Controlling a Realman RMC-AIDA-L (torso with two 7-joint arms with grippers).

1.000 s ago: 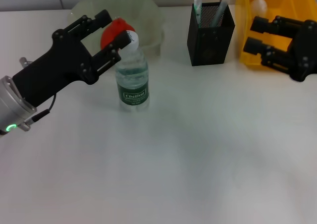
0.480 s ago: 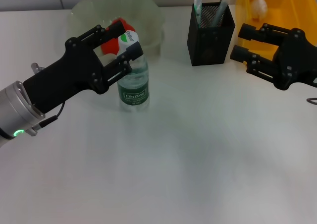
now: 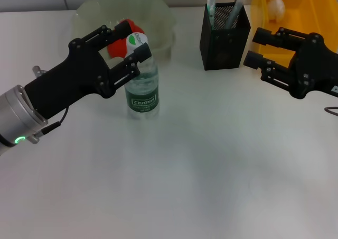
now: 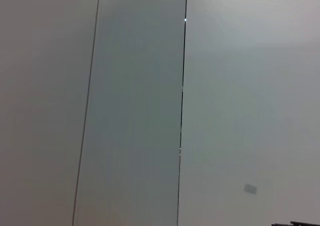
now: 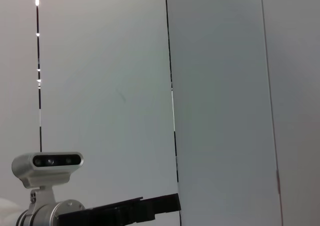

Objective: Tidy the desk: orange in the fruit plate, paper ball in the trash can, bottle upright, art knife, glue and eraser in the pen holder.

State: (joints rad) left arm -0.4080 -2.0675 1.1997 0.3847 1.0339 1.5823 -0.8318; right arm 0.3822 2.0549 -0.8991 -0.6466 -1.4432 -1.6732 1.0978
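Left gripper (image 3: 125,41) has its fingers spread on either side of the water bottle's (image 3: 142,85) white cap, not pressing it. That bottle stands upright on the white tabletop (image 3: 185,170); it is clear plastic with a green label. Just behind it sits the pale green fruit plate (image 3: 158,11) holding the orange (image 3: 117,44). Right gripper (image 3: 260,48), fingers apart and holding nothing, hovers beside the black mesh pen holder (image 3: 224,38), before the yellow trash can (image 3: 311,9) containing the paper ball (image 3: 275,7).

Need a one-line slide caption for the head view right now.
Left end effector open around the upright bottle's cap, right end effector open beside the pen holder; orange in the fruit plate.
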